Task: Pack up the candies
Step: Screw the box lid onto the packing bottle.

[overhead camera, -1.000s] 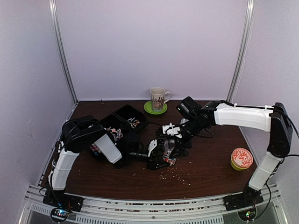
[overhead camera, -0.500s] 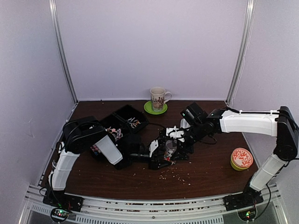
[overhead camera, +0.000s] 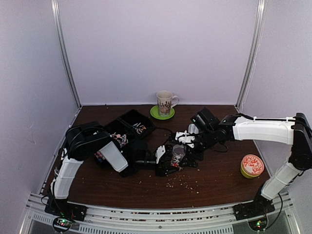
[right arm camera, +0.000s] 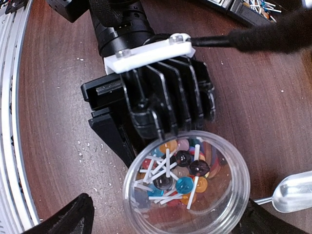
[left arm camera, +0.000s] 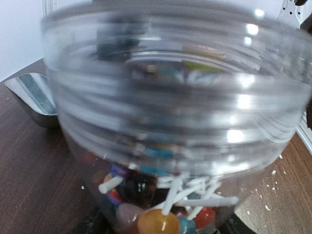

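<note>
A clear plastic jar (right arm camera: 187,183) stands upright on the brown table with my left gripper (overhead camera: 170,162) shut on its lower part. Inside lie the candies (right arm camera: 180,175): round lollipops in orange, blue, red and dark purple on white sticks. In the left wrist view the jar (left arm camera: 170,97) fills the frame, with the candies (left arm camera: 161,204) at its bottom. My right gripper (right arm camera: 170,222) hangs open just above the jar's mouth. Its black fingertips (right arm camera: 63,219) show at both sides of the rim, with nothing held.
A metal scoop (right arm camera: 292,192) lies beside the jar. A black compartment tray (overhead camera: 129,127) with more sweets sits at the back left. A mug on a green saucer (overhead camera: 165,103) stands at the back. An orange-patterned tin (overhead camera: 252,165) is at the right, and pale crumbs (overhead camera: 183,183) lie in front.
My right arm has shifted a little to the right and drawn back towards its base, carrying its open gripper with it. The left gripper and jar have stayed put.
</note>
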{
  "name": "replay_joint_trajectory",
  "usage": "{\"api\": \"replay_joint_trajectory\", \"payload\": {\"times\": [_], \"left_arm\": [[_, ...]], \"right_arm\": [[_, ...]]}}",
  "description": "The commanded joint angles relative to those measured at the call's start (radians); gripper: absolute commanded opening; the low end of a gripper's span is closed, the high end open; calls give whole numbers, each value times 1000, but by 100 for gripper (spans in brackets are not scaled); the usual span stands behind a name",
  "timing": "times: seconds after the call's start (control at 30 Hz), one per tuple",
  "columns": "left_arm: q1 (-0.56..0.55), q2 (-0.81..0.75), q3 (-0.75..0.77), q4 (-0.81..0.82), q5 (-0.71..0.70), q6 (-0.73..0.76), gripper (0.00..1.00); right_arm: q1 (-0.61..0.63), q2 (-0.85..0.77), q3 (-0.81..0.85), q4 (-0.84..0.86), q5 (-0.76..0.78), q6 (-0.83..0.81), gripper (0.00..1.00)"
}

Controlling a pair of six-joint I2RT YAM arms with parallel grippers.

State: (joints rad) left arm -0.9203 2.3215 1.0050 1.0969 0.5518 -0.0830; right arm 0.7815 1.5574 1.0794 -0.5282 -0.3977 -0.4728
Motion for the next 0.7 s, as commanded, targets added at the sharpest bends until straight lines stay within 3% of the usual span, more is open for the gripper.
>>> {"api": "replay_joint_trajectory", "payload": {"times": [0.0,0.23,0.37,0.67], "left_arm": [[33,5,15,-81,-115,-36,18],[33,7,19,-77,-96,-40,18],[34,10,17,-47,-7,-28,19],[32,13,16,-14,158,6,19]], "right_arm": [[23,-40,-18,-92,-7,32,97],[33,-63,-44,-106,-2,36,97],[33,-90,-61,-105,31,7,98],[15,-90,34,-160,-32,-197,100]]}}
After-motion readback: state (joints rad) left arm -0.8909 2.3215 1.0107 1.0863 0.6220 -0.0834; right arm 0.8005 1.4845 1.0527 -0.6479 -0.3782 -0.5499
